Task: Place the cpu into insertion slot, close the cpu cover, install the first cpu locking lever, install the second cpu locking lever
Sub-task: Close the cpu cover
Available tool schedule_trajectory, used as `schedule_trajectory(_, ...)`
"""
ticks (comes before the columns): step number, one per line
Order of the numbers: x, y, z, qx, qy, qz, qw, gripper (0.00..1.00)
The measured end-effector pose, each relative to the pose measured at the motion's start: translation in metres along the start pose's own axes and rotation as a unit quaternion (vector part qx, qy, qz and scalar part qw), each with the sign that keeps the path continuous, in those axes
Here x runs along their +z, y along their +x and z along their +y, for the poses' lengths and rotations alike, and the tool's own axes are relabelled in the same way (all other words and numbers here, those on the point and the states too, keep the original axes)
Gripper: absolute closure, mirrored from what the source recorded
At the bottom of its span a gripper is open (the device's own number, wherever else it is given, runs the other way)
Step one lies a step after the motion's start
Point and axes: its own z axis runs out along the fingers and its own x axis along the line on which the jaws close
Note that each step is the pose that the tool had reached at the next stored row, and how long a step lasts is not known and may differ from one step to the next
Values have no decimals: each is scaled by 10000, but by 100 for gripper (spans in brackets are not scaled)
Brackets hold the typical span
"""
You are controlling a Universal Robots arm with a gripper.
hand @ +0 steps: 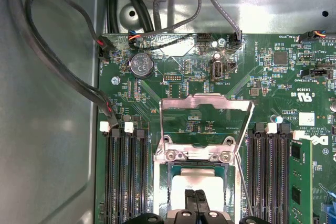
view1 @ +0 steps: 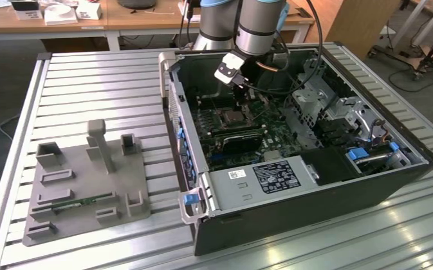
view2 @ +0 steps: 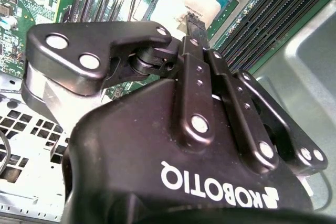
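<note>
Tool (hand: 196, 196) hung over cpu (hand: 181, 180), fingers (hand: 190, 203) pressed together, nothing between them. Cpu lay in slot (hand: 161, 192); cover (hand: 205, 99) stood tilted up, open. All inside case (view1: 314, 197) on desk (view1: 104, 84).

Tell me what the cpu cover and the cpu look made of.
The cpu cover: thin bright sheet metal, probably steel, judging by its shiny reflective edges. The cpu: pale silver metal top with an even matte look; which metal cannot be told.
</note>
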Motion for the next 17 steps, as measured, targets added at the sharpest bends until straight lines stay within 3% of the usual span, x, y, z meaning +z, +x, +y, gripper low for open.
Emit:
schedule_trajectory(6,-12,0,0,-1,1,-1,10000,90)
schedule_trajectory(14,-198,-2,-1,0,0,0,10000,90)
schedule_trajectory(17,-209,-2,-1,0,-1,1,10000,90)
